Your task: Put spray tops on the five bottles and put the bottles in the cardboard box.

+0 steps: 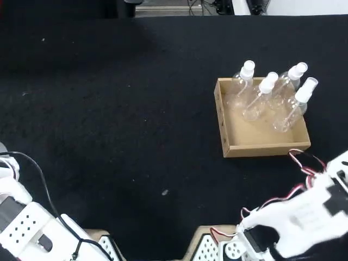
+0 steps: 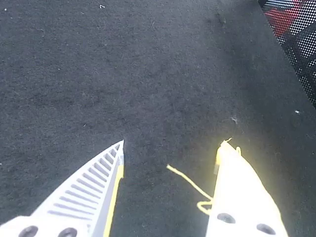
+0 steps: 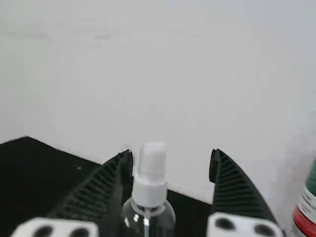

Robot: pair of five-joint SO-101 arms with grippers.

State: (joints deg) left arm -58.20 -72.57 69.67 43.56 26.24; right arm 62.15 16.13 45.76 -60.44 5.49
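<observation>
Right gripper (image 3: 171, 150) up close: black ribbed jaws part open and empty, with a clear bottle in view upright between them and closer to one jaw than the other. Its white spray top (image 3: 150, 160) is on and stands level with the fingertips. Past the tips is a strip of black table (image 3: 34, 168), then a white wall (image 3: 158, 59). Off to one side of the jaws is the edge of a green-and-red labelled container (image 3: 308, 207); can't tell what it is.

Left gripper (image 2: 173, 143): jaws part open, nothing between them, pointing down at bare table. A loose yellow thread (image 2: 190, 185) hangs off one finger.

High view: cardboard box (image 1: 261, 148) sits on the table ahead of the right arm (image 1: 304, 217), well apart from the left arm (image 1: 27, 228). Four capped bottles (image 1: 258, 103) are inside it, bunched at the end of the box farthest from the arms, all with white spray tops, leaning a bit. The end of the box nearest the arms is bare cardboard. Red and white wires (image 1: 304, 169) loop off the right arm just beside the box's near corner.
</observation>
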